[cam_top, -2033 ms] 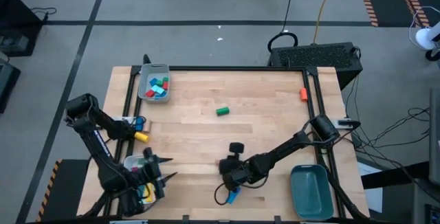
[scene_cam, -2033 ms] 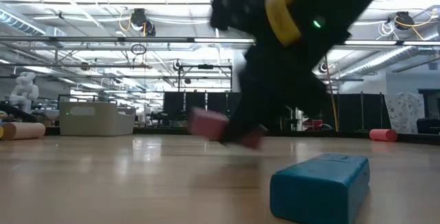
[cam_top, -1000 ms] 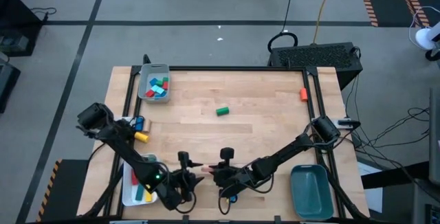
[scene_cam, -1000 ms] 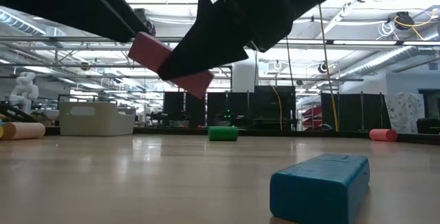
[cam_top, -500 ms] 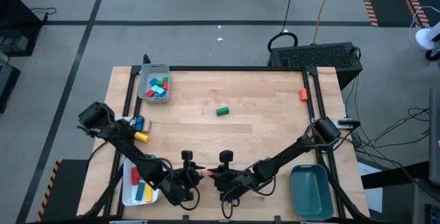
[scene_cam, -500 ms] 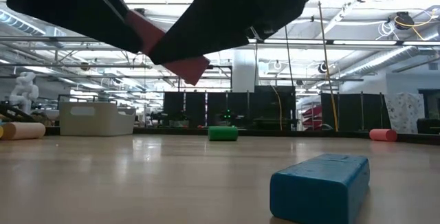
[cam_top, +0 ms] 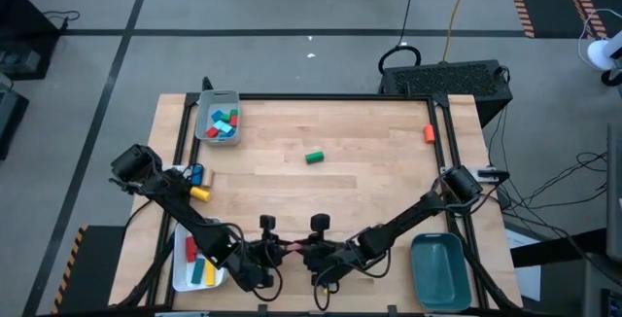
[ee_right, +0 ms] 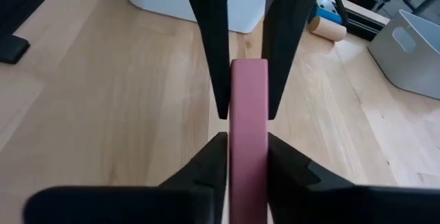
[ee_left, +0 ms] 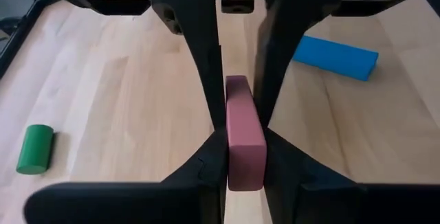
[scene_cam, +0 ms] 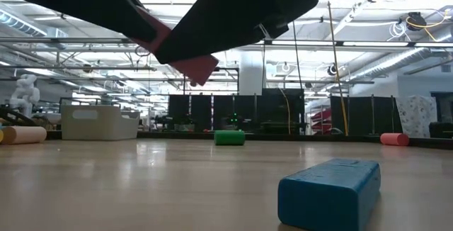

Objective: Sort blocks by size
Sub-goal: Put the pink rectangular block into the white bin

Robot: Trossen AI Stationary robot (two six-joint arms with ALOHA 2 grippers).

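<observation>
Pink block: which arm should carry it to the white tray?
Left. Both the left gripper and right gripper clamp the pink block, but the white tray lies beside the left arm, farther from the right.

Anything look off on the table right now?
Nothing spilled or damaged. One oddity: the pink block hangs above the table's near edge with the left gripper and right gripper both around it, apparently mid-handover.

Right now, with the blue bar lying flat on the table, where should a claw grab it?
Take the blue bar at mid-length, across its two long sides, coming straight down. It lies flat and alone, so those sides are exposed. Both arms are occupied: the right claw holds the pink bar in the air, and the left claw is at its other end.
</observation>
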